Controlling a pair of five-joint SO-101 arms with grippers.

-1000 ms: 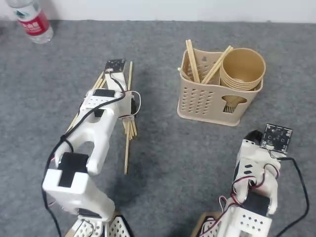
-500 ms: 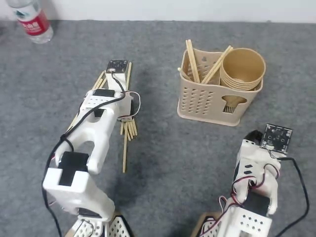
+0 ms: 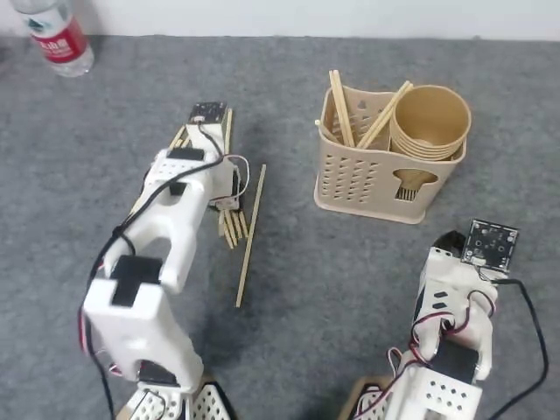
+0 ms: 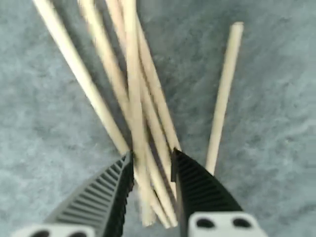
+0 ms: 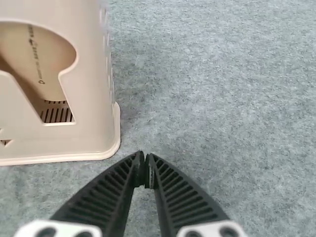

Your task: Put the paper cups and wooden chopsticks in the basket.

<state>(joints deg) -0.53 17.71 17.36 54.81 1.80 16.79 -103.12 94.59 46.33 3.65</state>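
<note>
1. The step in hand is the chopstick pick-up. The left gripper (image 4: 150, 159) is down on the chopstick bundle (image 4: 132, 89), which lies on the grey carpet (image 3: 297, 297) on the left arm's side, well apart from the basket (image 3: 359, 179).
2. The left jaws are around several sticks, which pass between them. I cannot tell whether it is a pinch, or how firm.
3. One loose chopstick (image 3: 251, 229) lies outside the jaws, just beside the bundle on the basket side (it will need its own trip, I judge).
4. The basket stands upright. The paper cups (image 3: 430, 122) are nested in one compartment, and the basket chopsticks (image 3: 339, 105) lean in the other. The cups look done, so the sticks on the carpet are what is left.
5. The right gripper (image 5: 145, 165) has its jaws pressed together on nothing. It is held above the carpet, just beside the basket's near wall.
6. The next move calls for a firm pinch, then a straight lift without shedding sticks. The bundle then has to cross to the chopstick compartment, clear the rim and the leaning sticks, and tip ends-down.
7. For room, there is open carpet between the bundle and the basket, with the loose chopstick lying in it at floor level. The bottle (image 3: 57, 39) stands at the far corner, out of the way. The carpet's far edge runs behind the basket, not tight.
</note>
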